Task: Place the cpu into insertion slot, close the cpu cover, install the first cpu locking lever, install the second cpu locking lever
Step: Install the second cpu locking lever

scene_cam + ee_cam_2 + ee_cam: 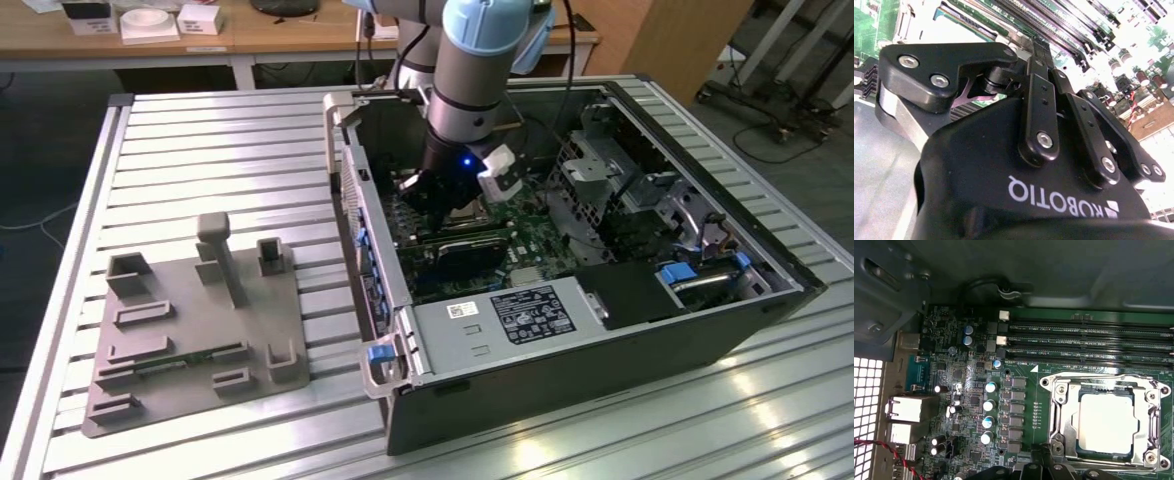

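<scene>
**Working the socket hardware, cpu already seated**

Hovering low inside the open computer case (587,300), the tool (447,195) sits just at the near edge of the insertion slot (1106,427). In the second wrist view the tool (1036,50) shows its black links drawn close together, apparently closed, though I cannot tell for sure whether anything is pinched at the tips.

The cpu (1105,426) lies flat in the slot, pale metal face up. The cpu cover (1064,405) appears folded down around it, framing the chip through its window.

Handling judgement: chip is light, rigid, smooth-faced and fragile underneath; best left untouched now. Cover is thin stiff sheet metal. Locking levers likely springy wire, taken at the free end; I cannot make them out clearly.

Surroundings: memory slots (1089,342) on the far side of the socket, upright capacitors (989,405) to its left in the first wrist view. Grey fixture tray (194,330) rests on the surface (200,150), exterior view's left.
</scene>
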`<state>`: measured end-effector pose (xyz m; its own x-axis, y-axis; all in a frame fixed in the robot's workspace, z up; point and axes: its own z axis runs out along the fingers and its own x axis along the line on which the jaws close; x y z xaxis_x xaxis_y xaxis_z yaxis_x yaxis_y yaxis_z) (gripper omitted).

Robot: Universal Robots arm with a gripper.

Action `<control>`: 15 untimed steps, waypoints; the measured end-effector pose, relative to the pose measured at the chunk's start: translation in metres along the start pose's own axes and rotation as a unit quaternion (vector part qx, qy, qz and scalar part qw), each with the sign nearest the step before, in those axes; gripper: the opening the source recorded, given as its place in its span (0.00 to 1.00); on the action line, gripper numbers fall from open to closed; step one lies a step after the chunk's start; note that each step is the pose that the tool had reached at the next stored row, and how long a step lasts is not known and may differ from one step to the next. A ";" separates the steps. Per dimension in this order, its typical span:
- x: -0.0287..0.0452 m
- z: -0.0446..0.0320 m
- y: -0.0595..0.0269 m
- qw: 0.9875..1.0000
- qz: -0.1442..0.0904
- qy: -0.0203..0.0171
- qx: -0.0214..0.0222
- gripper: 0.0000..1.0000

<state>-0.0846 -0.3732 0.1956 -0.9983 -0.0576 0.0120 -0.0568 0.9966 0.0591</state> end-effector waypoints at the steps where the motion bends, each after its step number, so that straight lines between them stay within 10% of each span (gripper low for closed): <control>1: 0.0000 -0.0005 0.0000 1.000 0.000 0.000 0.000 0.10; 15: 0.0002 -0.0102 0.0007 1.000 0.000 0.000 0.000 0.10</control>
<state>-0.0846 -0.3731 0.2058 -0.9982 -0.0583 0.0121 -0.0575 0.9965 0.0601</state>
